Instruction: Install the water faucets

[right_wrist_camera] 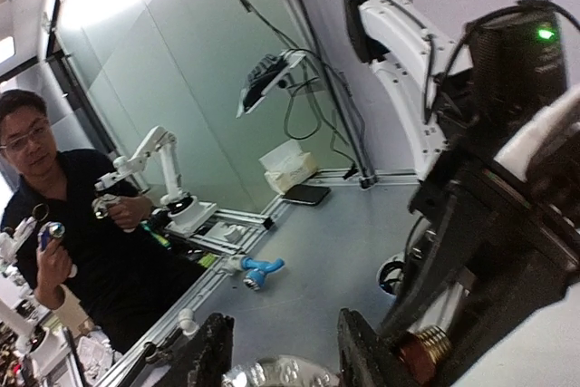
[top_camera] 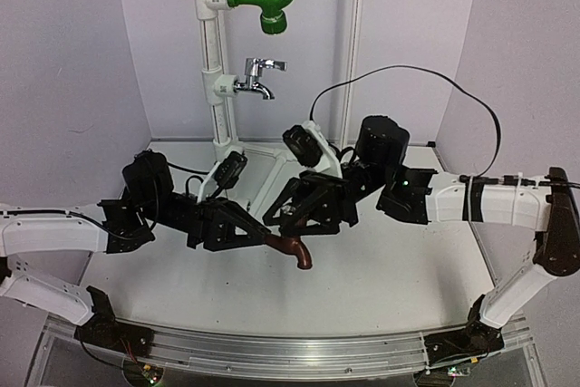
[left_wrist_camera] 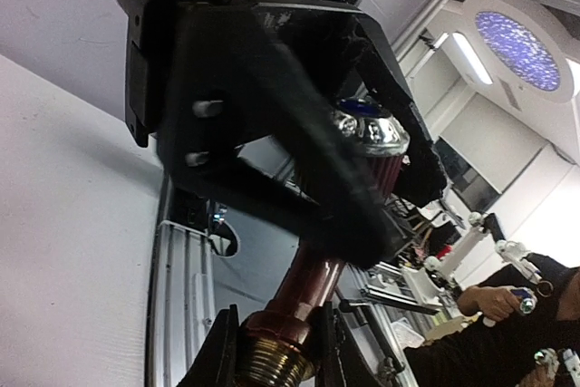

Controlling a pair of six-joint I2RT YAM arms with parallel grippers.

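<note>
The shiny chrome faucet (top_camera: 257,79) with a lever handle sits screwed into the lower white tee on the upright pipe (top_camera: 214,52). The dark reddish-brown faucet (top_camera: 294,250) hangs above the table between both grippers. My left gripper (top_camera: 264,237) is shut on its brass threaded end, as the left wrist view shows (left_wrist_camera: 276,355); the brown body (left_wrist_camera: 313,287) rises from the fingers. My right gripper (top_camera: 295,217) straddles the round chrome-topped knob (right_wrist_camera: 270,374), with its fingers (right_wrist_camera: 216,355) open on both sides. The knob also shows in the left wrist view (left_wrist_camera: 367,130).
A green faucet is fitted on the upper white tee. The white pipe stands at the back of the table (top_camera: 390,269), against the rear wall. A blue fitting (right_wrist_camera: 254,269) lies on the bench outside. A person (right_wrist_camera: 54,215) sits beyond the rail.
</note>
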